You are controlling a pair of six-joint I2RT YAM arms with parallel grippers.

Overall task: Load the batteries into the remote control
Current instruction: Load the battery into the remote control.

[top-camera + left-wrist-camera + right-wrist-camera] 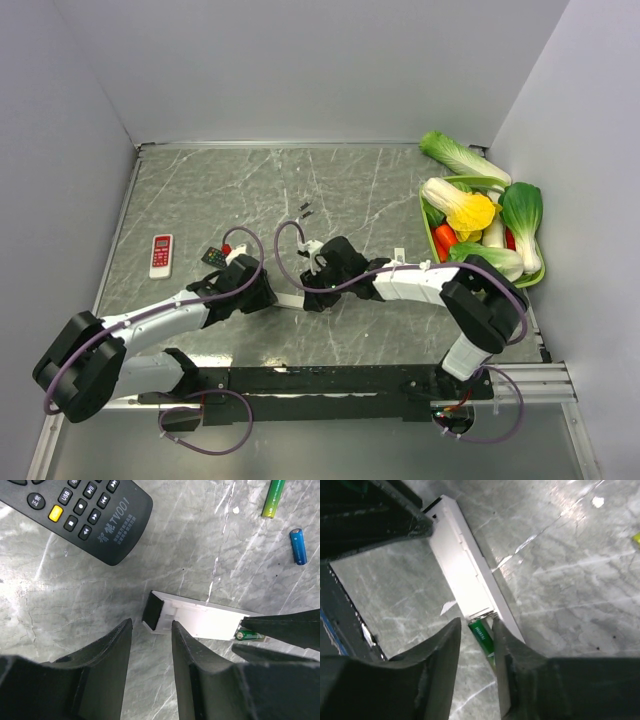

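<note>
Top external: marble table [350, 190], vegetable basket [424, 212] far right, well clear | left wrist: black remote [85, 515] lies beyond my left gripper [151, 625], jaws part-open astride the white remote [200, 620]'s end, contact unclear | right wrist: my right gripper [475, 627] stands narrowly parted around the green battery [481, 632] at the remote's open bay, my fingers perhaps hiding its seating | blue cell [297, 546] loose nearby, green-yellow cell [273, 498] cut off at the frame edge.

Green battery [481, 631] at the end of white remote [465, 575]
</note>
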